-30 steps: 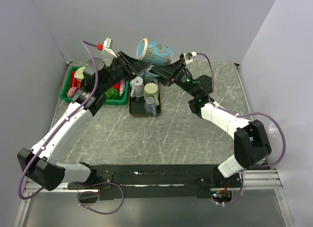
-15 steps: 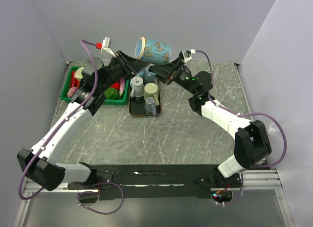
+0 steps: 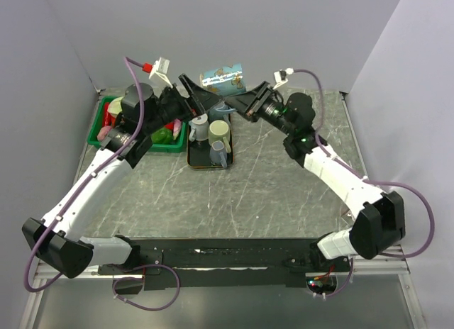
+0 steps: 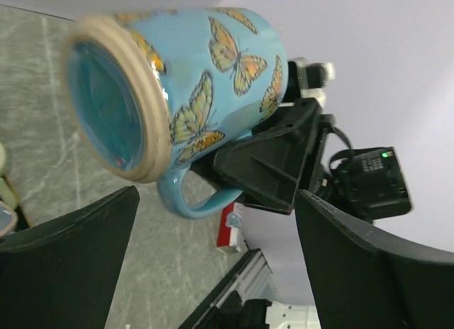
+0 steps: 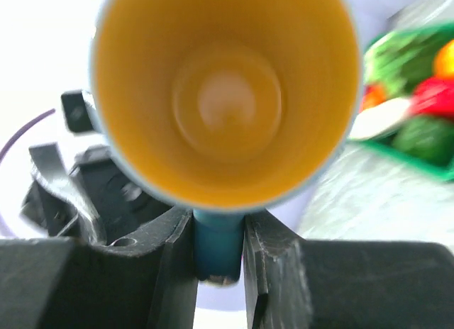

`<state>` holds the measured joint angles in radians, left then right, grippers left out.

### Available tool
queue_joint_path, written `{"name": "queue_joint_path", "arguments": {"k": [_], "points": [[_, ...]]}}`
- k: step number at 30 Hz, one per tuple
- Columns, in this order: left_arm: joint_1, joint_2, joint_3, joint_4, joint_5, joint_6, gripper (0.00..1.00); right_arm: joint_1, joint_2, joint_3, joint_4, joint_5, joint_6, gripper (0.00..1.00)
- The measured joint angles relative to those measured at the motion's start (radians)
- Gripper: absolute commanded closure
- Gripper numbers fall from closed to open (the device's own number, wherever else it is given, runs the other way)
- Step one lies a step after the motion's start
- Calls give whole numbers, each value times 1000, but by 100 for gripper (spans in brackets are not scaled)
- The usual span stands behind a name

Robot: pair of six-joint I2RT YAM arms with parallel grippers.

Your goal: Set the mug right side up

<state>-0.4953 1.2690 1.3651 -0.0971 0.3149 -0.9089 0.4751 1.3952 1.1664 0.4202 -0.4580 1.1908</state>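
Glazed ceramic, sky-blue with orange butterflies and a cream rim, makes up the mug, which is held on its side in the air just beyond the far end of the tray. A stiff, fairly heavy, slick and breakable body is to be expected, so a drop onto the veined grey tabletop is to be avoided. The looped handle is clamped between the fingers of the right pincer, probably the surest hold. The left pincer is spread wide, with the mug framed between its fingers but not touched.
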Motion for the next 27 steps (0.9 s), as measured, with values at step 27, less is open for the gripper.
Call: {"name": "queue_joint_path", "arguments": {"k": [27], "points": [[4, 4, 61, -279, -290, 214, 4, -100, 167, 226, -533, 576, -893, 100]]}}
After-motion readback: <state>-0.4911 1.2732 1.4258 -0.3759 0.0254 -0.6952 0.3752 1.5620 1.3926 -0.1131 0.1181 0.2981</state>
